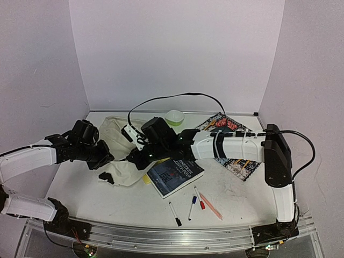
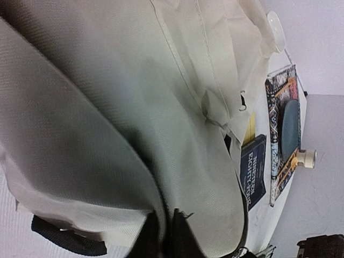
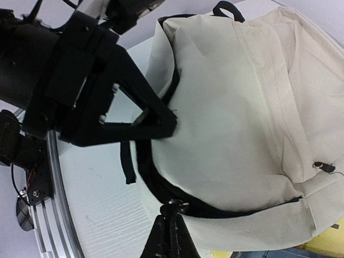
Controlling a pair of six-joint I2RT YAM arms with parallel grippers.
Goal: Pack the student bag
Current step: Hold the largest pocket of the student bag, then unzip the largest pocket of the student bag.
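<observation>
1. Top view.
   - Student bag (image 1: 122, 164): cream fabric, lying on the counter (image 1: 236, 199) left of centre, between the two hands.
   - Its long axis appears to run from back-left to near-centre. The arms cover much of it.
   - Left hand (image 1: 105, 159) is at one flank and right hand (image 1: 138, 159) at the other.
   - Outside the bag: dark blue book (image 1: 174, 174) just beside it, markers (image 1: 192, 207) near the front, patterned book (image 1: 241, 166) partly under the right arm, green bowl (image 1: 174, 116) at the back.
2. Left wrist view.
   - Cream fabric fills most of the frame.
   - The left hand's fingers are drawn together, pinching a fold of the bag.
3. Right wrist view.
   - The right hand is closed on the black zipper line (image 3: 153, 180) at the bag's edge.
   - The carry loop (image 3: 228, 8) shows at the end away from this hand, so the bag's top is judged to point that way.
4. Progress, judged: early.
   - Nothing is seen inside the bag. Whether the zip is open cannot be told.
   - Left to do: open the mouth and load each loose item.
</observation>
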